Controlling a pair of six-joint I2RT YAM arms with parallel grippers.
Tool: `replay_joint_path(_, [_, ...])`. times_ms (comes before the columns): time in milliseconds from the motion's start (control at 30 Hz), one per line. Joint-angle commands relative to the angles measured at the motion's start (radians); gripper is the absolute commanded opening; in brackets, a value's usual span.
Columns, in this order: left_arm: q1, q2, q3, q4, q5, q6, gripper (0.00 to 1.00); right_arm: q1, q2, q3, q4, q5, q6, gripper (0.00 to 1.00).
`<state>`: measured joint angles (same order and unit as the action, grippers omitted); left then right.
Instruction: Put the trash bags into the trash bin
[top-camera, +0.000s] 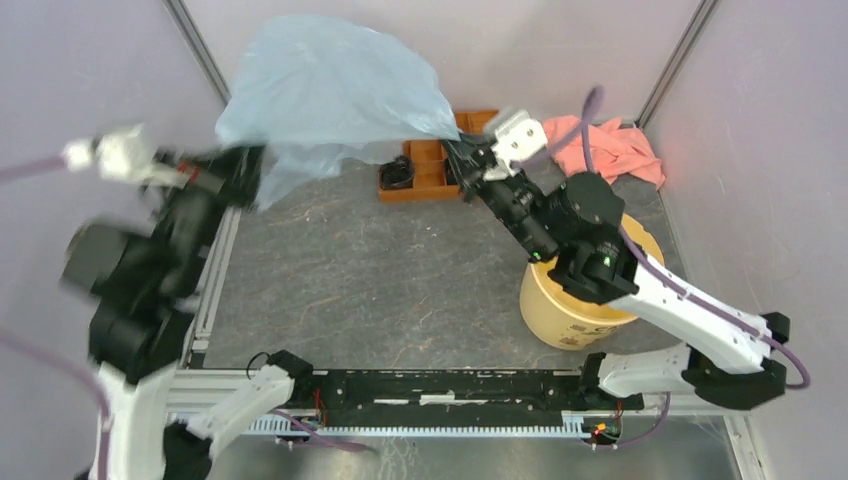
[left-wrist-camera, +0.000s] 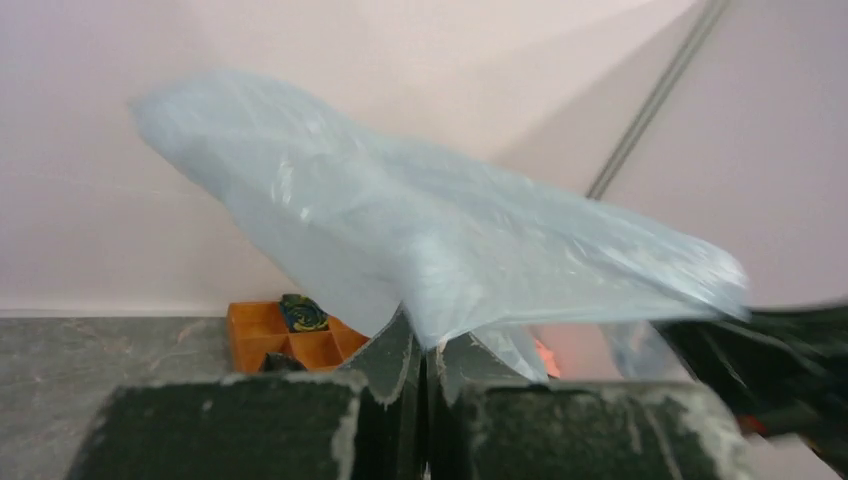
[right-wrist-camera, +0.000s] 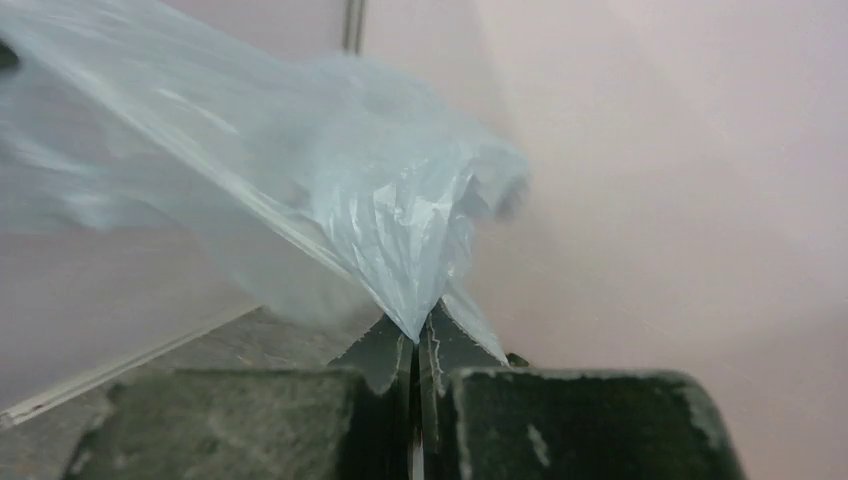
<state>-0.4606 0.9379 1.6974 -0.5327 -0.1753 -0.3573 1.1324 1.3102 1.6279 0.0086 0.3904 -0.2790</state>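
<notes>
The pale blue-grey trash bag hangs stretched in the air at the back of the table, between both arms. My left gripper is shut on its left end; in the left wrist view the plastic fans out from the pinched left gripper. My right gripper is shut on the bag's right corner, and the film narrows to a point between the closed tips of the right gripper. The pale yellow trash bin stands at the right, partly hidden under the right arm.
An orange-brown compartmented tray with small dark items sits at the back centre, under the bag. A salmon-pink cloth lies at the back right. Pale walls enclose the table on three sides. A metal rail runs along the front.
</notes>
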Motion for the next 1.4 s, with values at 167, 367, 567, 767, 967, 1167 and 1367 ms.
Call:
replay_joint_path(167, [0.002,0.139,-0.515,-0.534,-0.297,-0.151,0.02,-0.031,0.101,-0.566,-0.037,0.035,0.204,0.00])
replay_joint_path(367, [0.005,0.097,-0.650,-0.368,-0.151,-0.189,0.02,-0.032,0.231,-0.445,-0.138,-0.007,0.290,0.00])
replay_joint_path(567, [0.007,0.147,-0.153,-0.295,-0.270,-0.015,0.02,-0.031,0.292,0.031,-0.221,0.115,0.078,0.00])
replay_joint_path(767, [0.006,-0.120,-0.123,0.197,0.028,0.039,0.02,0.041,0.175,0.152,-0.047,0.062,-0.080,0.00])
replay_joint_path(967, [0.005,-0.244,-0.492,0.002,-0.172,-0.173,0.02,0.038,-0.005,-0.429,0.231,0.076,0.013,0.00])
replay_joint_path(1167, [0.006,-0.095,-0.795,-0.390,-0.116,-0.387,0.02,0.009,0.170,-0.590,-0.060,-0.132,0.360,0.00])
replay_joint_path(1367, [0.006,-0.062,-0.407,-0.186,-0.038,-0.186,0.02,0.002,0.190,-0.156,-0.143,0.021,0.151,0.00])
